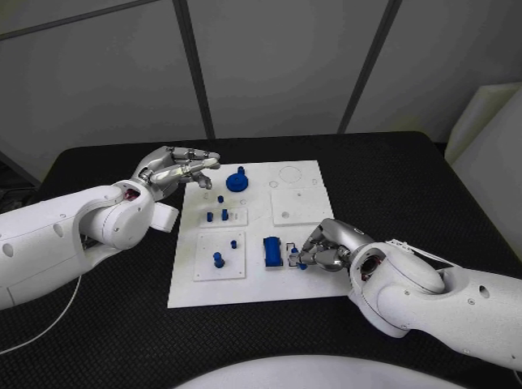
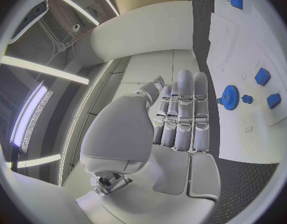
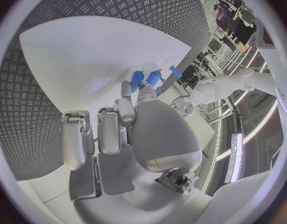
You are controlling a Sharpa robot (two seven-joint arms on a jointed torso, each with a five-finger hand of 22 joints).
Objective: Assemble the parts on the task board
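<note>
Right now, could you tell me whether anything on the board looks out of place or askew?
Nothing stands out. The board lies flat on the table, and the blue parts, such as the gear and the block, sit on it. The right hand is at a small part near the block.

No text, label, brand, number or sign can be read anywhere in these views. The task board carries faint marks beside its parts, but they are too small to make out.
</note>
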